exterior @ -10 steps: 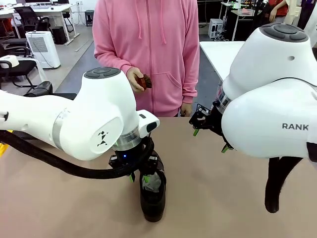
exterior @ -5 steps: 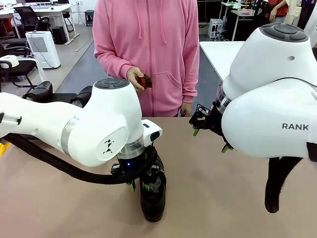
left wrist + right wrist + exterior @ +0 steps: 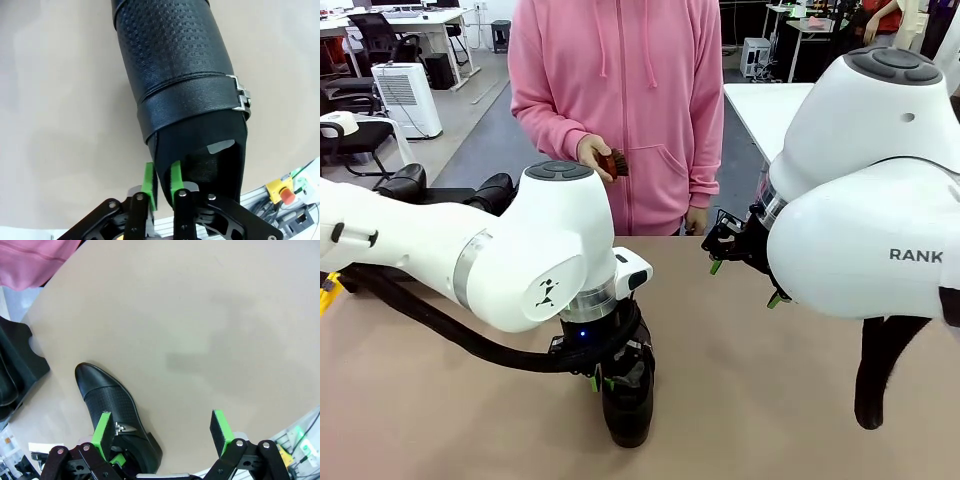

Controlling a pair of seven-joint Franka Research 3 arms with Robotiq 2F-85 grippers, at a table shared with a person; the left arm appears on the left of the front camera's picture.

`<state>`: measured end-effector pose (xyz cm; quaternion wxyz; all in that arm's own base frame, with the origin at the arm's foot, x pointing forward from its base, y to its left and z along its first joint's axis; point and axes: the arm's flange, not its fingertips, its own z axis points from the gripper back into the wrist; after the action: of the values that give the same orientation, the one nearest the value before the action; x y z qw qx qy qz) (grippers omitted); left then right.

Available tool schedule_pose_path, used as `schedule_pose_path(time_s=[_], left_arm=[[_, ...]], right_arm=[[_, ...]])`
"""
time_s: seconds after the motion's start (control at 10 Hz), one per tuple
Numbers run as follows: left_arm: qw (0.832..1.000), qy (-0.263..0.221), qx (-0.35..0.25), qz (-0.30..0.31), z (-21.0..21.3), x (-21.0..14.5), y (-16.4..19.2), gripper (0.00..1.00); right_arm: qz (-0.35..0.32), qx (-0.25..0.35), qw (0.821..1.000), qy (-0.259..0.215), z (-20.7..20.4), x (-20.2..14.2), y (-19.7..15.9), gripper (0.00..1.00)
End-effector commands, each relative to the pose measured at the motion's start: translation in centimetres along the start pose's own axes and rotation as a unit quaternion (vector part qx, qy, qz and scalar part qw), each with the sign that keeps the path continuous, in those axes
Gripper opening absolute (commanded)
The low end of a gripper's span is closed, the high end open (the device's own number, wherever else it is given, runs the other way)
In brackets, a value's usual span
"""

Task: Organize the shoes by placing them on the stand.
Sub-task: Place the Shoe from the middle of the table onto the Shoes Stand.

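We see the left gripper [image 3: 161,184] down at a black shoe [image 3: 185,95] (buckled strap, textured upper) standing on the tan surface [image 3: 770,400] near the middle. Its green fingers [image 3: 148,182] are closing on the shoe's heel rim, one pad inside and one outside. The right gripper [image 3: 162,432] hovers above the surface, fingers spread wide and holding nothing. At the far side a person's hand [image 3: 592,158] holds a small brown brush [image 3: 613,164].

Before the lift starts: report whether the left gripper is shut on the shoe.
Not yet, still closing. In the left wrist view the left gripper has its green pads closing on the collar wall of the shoe, one inside, one outside.
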<state>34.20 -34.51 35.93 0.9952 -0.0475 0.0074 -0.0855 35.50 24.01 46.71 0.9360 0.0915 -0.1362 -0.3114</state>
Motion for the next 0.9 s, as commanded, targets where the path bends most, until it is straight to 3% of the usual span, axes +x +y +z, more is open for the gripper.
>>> schedule_pose_path(time_s=[0.0,0.4,0.8], left_arm=[[1.0,0.013,0.002,-0.004,-0.5,0.7,0.0,0.0],[0.999,0.048,-0.008,-0.011,-0.7,0.9,0.3,0.0],[0.992,0.059,-0.04,-0.108,8.0,-1.0,5.1,0.0]], right_arm=[[0.007,0.011,1.0,0.008,-0.1,0.3,0.1,1.0],[0.007,0.011,1.0,0.008,-0.1,0.3,0.1,1.0],[0.007,0.011,1.0,0.008,-0.1,0.3,0.1,1.0]])
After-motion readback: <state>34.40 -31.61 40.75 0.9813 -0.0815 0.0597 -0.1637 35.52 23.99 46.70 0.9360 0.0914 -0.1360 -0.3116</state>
